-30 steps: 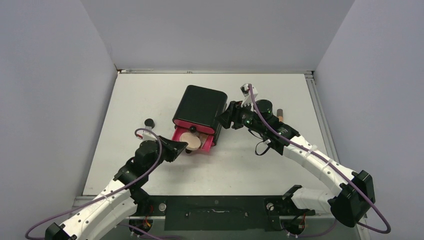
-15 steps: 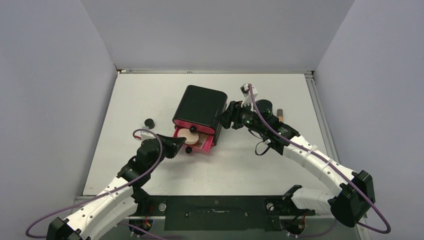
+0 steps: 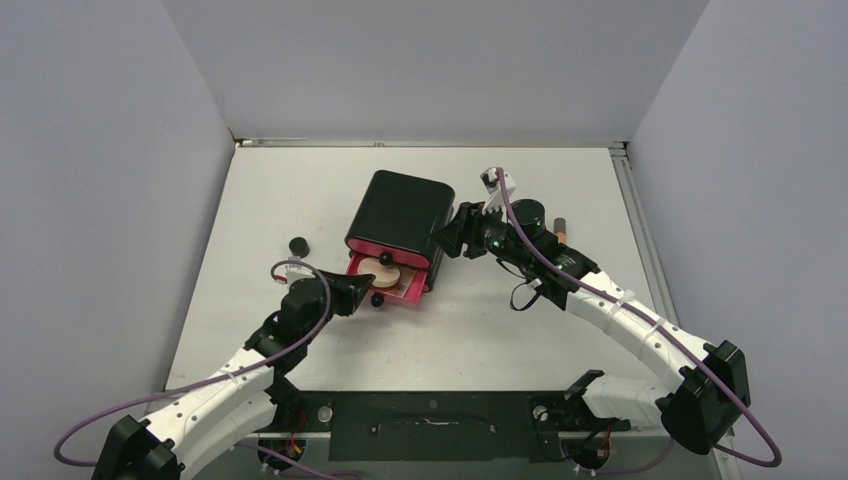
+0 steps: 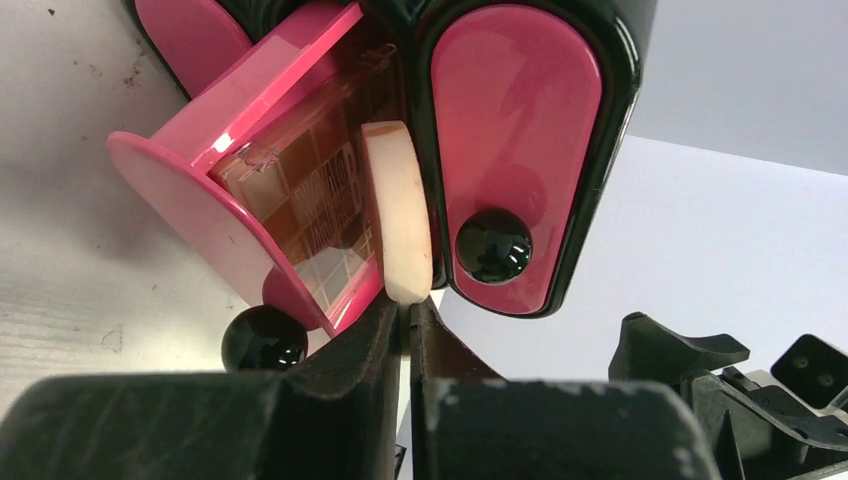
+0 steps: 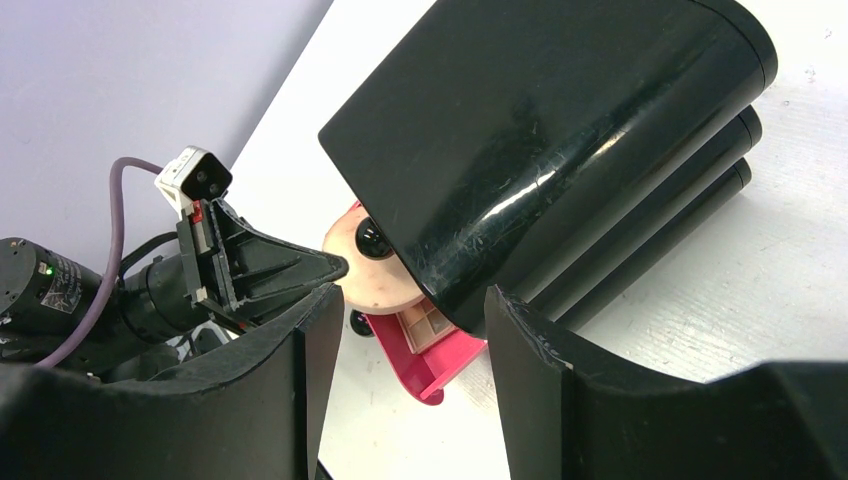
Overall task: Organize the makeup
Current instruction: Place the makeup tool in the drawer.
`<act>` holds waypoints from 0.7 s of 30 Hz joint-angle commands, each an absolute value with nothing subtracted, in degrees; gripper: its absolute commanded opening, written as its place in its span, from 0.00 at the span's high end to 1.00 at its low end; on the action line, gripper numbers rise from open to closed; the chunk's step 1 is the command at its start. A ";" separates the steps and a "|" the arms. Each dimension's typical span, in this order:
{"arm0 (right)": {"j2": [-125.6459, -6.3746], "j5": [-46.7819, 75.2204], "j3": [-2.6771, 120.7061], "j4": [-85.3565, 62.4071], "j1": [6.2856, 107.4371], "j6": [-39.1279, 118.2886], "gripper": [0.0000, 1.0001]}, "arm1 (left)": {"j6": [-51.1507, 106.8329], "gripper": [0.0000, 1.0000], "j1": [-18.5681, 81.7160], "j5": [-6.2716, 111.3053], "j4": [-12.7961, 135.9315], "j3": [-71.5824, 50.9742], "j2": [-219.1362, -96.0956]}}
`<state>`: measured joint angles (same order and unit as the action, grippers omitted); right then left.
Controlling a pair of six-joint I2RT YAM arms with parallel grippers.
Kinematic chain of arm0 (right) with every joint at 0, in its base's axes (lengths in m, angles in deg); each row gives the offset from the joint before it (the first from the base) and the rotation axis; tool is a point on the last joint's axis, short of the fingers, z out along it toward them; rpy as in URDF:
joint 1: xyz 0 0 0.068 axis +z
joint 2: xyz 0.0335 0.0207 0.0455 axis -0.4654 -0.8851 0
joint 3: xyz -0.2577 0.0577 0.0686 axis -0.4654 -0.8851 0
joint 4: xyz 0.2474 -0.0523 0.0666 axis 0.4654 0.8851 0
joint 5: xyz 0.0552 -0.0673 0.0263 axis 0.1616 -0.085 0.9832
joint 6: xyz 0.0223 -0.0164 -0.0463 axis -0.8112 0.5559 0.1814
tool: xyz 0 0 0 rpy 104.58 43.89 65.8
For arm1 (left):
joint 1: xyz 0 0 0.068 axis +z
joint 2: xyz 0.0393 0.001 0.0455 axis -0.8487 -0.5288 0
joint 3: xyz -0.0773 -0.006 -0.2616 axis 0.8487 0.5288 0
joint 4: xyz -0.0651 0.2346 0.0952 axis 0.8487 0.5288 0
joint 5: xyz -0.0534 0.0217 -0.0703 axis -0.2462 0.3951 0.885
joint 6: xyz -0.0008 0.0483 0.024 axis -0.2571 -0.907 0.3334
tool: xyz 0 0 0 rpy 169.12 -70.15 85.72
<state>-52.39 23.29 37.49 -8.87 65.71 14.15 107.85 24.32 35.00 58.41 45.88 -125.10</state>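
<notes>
Left gripper (image 4: 404, 318) nearly closed, holding nothing, tips against lower edge of round peach disc (image 4: 398, 210). Disc lies over eyeshadow palette (image 4: 300, 200) in open pink drawer (image 4: 180, 185), sitting proud of rim. Risk: if drawer pushed in, disc catches cabinet (image 5: 560, 130) frame, jams or pops out. Right gripper (image 5: 415, 293) part open near cabinet side, contact unclear. Only top view shows black jar (image 3: 297, 244) out on table (image 3: 500, 330)

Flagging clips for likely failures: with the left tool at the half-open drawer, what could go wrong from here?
1. The peach disc lies roughly flat, proud of the pink drawer, beside the eyeshadow palette. The shut left tool at its rim could wedge it against the cabinet frame.
2. The right tool is part open near the cabinet's corner, contact unclear, so the cabinet might slide.
</notes>
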 commanded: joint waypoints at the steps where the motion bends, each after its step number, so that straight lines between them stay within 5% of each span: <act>1: -52.12 23.01 37.97 -10.84 65.99 14.67 0.49 | 108.98 1.00 24.59 33.22 53.04 45.83 -124.57; 21: -52.39 23.10 37.43 -10.69 66.02 14.58 0.49 | 111.03 1.00 24.59 36.46 43.95 47.45 -132.07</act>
